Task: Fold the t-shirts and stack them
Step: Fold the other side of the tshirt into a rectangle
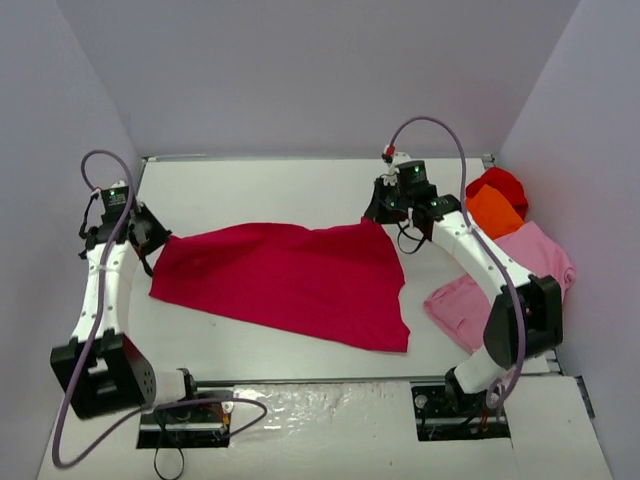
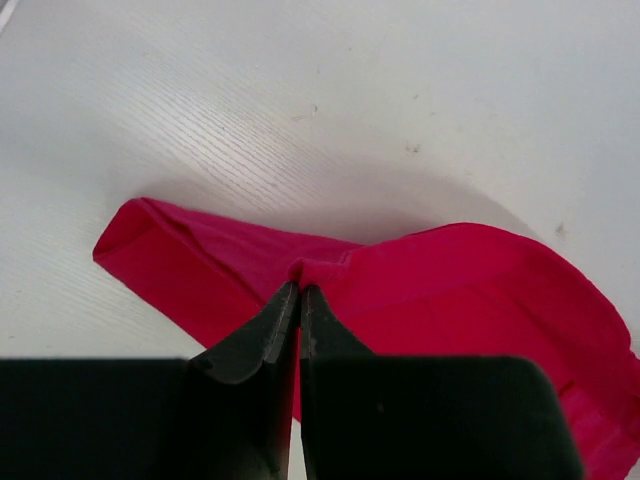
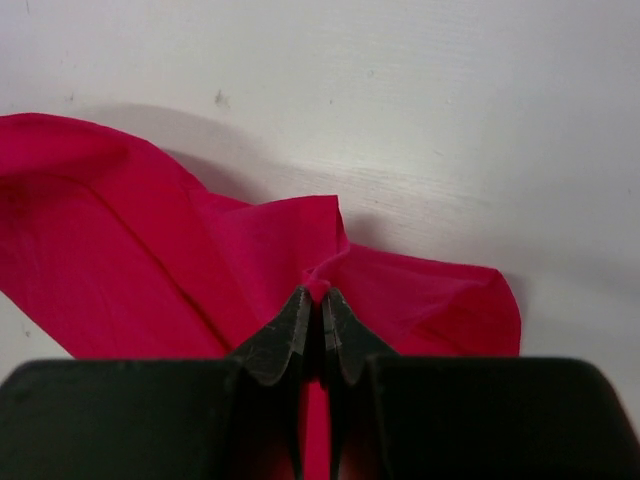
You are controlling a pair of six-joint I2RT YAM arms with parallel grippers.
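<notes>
fingers point(image 2: 250, 345) pinch crimson shirt point(image 1: 290, 275): wrist views | pink shirt point(image 1: 530, 258), orange shirt point(image 1: 495, 212): top only

Far right, red t-shirt point(image 1: 503, 182) mostly hidden behind orange t-shirt point(image 1: 494, 211), light pink t-shirt point(image 1: 545, 255) partly behind right arm point(image 1: 470, 243) — crimson t-shirt point(image 2: 460, 290) cropped in both wrist views.

I see the crimson-magenta cloth t-shirt point(image 1: 285, 280) spread wide in the middle, mostly flat with soft wrinkles. Its two far corners, one at the left and one at the right, are raised a little. At the right lies the light pink cloth t-shirt point(image 1: 545, 255), loosely flattened. Behind it the orange cloth t-shirt point(image 1: 494, 210) is bunched, touching the red cloth t-shirt point(image 1: 503, 182) farthest back.
</notes>
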